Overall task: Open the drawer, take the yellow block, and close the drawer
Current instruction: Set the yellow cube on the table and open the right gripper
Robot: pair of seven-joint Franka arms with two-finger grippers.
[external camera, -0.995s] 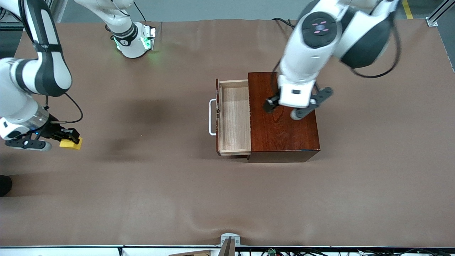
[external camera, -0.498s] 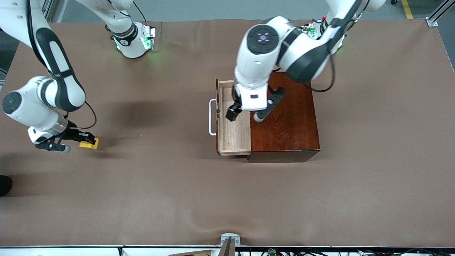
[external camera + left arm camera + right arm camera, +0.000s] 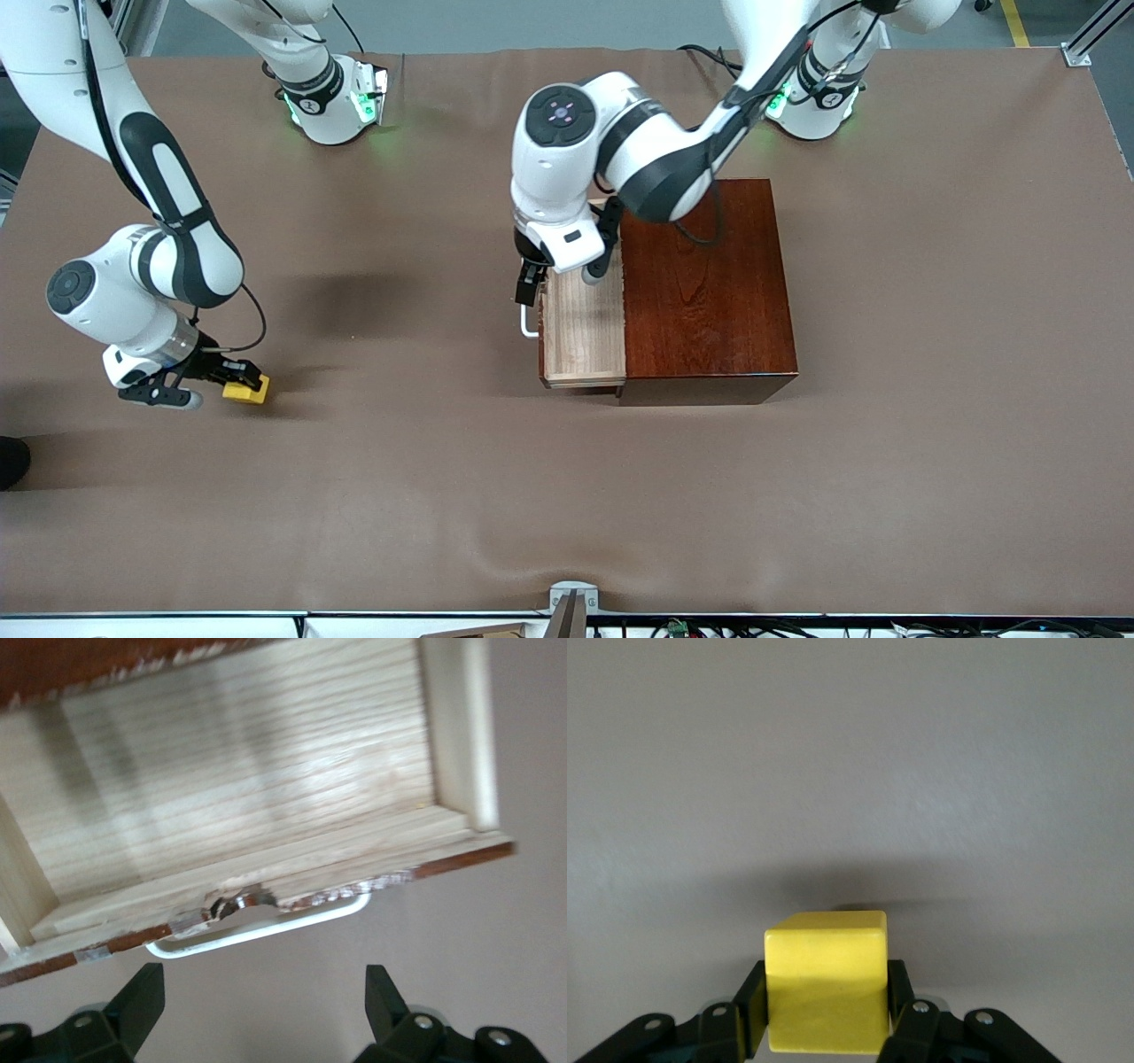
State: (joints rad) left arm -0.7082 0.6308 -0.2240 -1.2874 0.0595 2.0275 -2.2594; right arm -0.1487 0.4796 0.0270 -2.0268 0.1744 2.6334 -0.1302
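So the drawer (image 3: 580, 332) is pulled out of the dark wooden box (image 3: 704, 283) toward the right arm's end of the table, pale wood inside, nothing showing in the part you can see. The left gripper (image 3: 558, 275) hangs over the drawer's front edge, right by the white handle (image 3: 266, 926), and its fingers (image 3: 133, 1010) are spread wide apart with the handle sitting between them in the wrist view, not touching as far as I can tell.

The yellow block (image 3: 245, 390) is way over at the right arm's end, well apart from the box. The right gripper (image 3: 232, 386) is pinching it, fingers pressed against both sides (image 3: 824, 997), low over the table (image 3: 567, 496). Whether the block touches the surface, can't tell. Lots of open brown cloth all around it, and between it and the drawer.
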